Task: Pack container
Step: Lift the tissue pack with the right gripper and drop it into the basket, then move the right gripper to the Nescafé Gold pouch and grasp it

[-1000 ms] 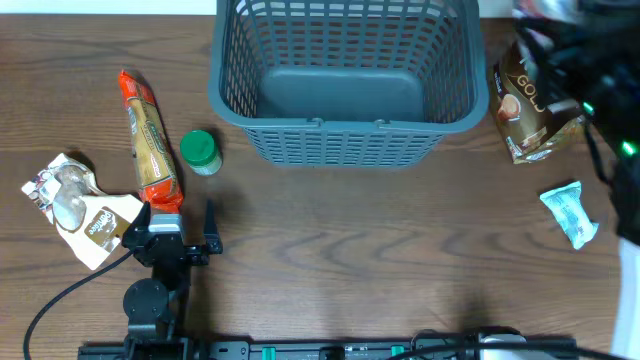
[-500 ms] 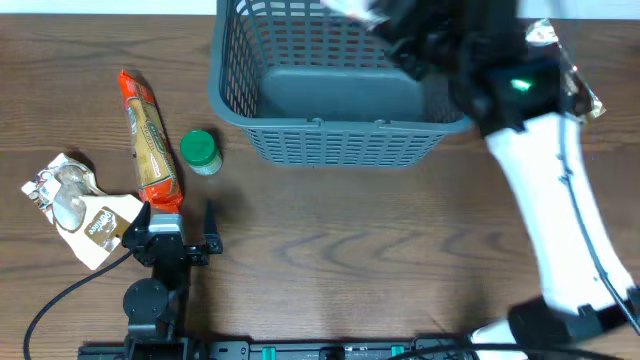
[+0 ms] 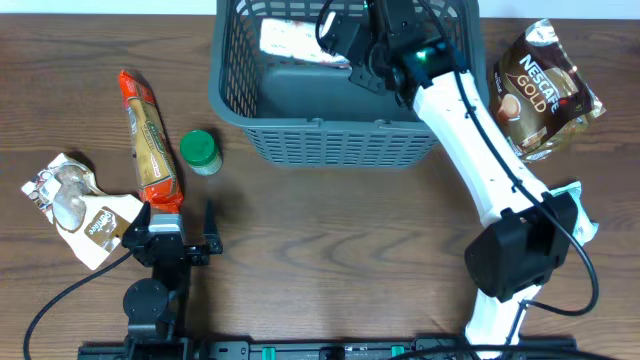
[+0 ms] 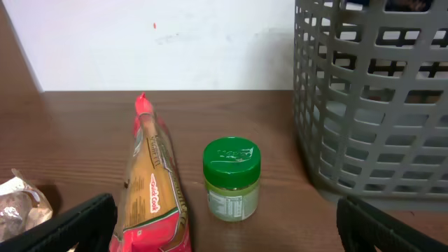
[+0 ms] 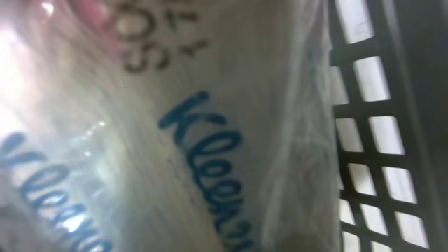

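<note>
Soft, even light is falling from above onto the wooden table (image 3: 330,250), and only faint shadows are gathering under my arms. Glare is flaring off the foil coffee pouch (image 3: 545,85) to the right of my right gripper (image 3: 338,42). Pressed against my right wrist lens, the tissue packet (image 5: 175,140) is smearing into milky, out-of-focus plastic with blown highlights at upper left. Bright gaps are glowing through the dark basket lattice (image 5: 378,140) beside it. Ahead of my left fingers (image 4: 77,224), the green-lidded jar (image 4: 232,178) is showing sharp, while the fingers themselves are sitting dark and soft-edged.
</note>
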